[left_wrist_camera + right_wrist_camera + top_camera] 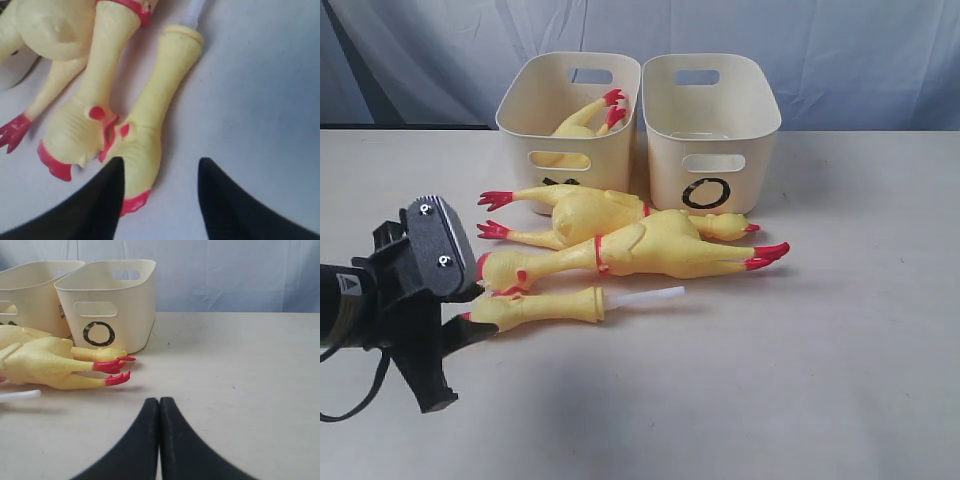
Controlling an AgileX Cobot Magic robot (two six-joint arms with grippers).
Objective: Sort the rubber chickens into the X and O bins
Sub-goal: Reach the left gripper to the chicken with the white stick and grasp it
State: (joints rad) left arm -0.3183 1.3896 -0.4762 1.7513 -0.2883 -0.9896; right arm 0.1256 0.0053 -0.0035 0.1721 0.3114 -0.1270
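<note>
Rubber chickens [650, 245], glossy yellow, lie by cream tubs [665, 150]; left pincer [161, 162] spread empty, right pincer [159, 401] closed.

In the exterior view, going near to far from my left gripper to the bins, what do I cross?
Near to far: left gripper → neck piece → front chicken, head to the left → rear chicken, feet to the left → X bin, with the O bin beside it.

Yellow and red chickens [660, 245], cream bins [670, 150]
</note>
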